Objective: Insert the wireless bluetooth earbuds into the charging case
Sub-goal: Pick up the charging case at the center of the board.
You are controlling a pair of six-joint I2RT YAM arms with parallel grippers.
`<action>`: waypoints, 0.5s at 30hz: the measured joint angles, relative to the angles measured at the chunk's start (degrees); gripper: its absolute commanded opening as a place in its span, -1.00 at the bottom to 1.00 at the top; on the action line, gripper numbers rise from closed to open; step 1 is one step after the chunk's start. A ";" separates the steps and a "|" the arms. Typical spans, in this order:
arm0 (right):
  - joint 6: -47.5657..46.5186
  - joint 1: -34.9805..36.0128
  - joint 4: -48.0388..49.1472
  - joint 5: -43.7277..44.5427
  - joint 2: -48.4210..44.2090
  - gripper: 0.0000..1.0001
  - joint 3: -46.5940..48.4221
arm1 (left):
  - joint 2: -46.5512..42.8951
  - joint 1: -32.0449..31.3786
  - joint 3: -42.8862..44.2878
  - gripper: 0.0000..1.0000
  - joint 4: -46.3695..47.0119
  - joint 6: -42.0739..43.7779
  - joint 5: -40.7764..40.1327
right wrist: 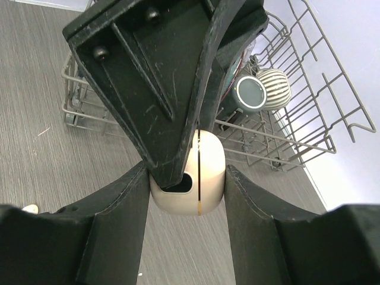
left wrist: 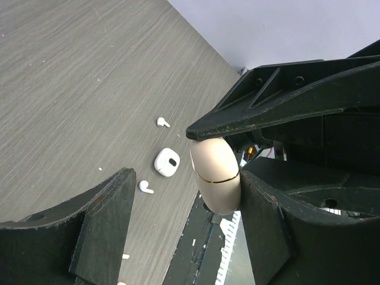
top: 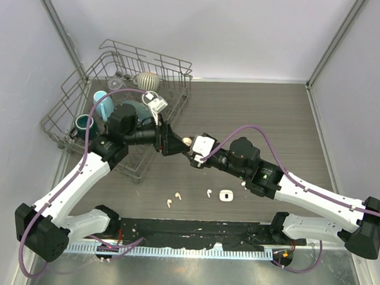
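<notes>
A cream charging case [top: 187, 141] with a gold seam hangs above the table's middle. My right gripper [top: 193, 152] is shut on it; in the right wrist view both fingers press its sides [right wrist: 202, 172]. My left gripper [top: 170, 141] faces it from the left and is open: one finger [left wrist: 267, 214] touches the case [left wrist: 215, 175], the other finger [left wrist: 113, 208] stands well apart. Tiny white earbuds [top: 177, 195] [top: 169, 203] [top: 209, 193] lie on the table near the front; two of them show in the left wrist view [left wrist: 162, 122] [left wrist: 145, 187].
A small white rounded case [top: 225, 196] [left wrist: 167, 161] with a dark oval lies among the earbuds. A wire dish rack [top: 71, 112] [right wrist: 309, 124] holding cups and a striped ball [top: 148, 79] fills the back left. A black rail [top: 192, 234] runs along the near edge.
</notes>
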 measured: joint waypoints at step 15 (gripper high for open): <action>-1.86 -0.17 0.74 0.28 0.61 -0.99 -0.57 | 2.01 -3.15 0.83 -0.80 0.72 -1.33 0.68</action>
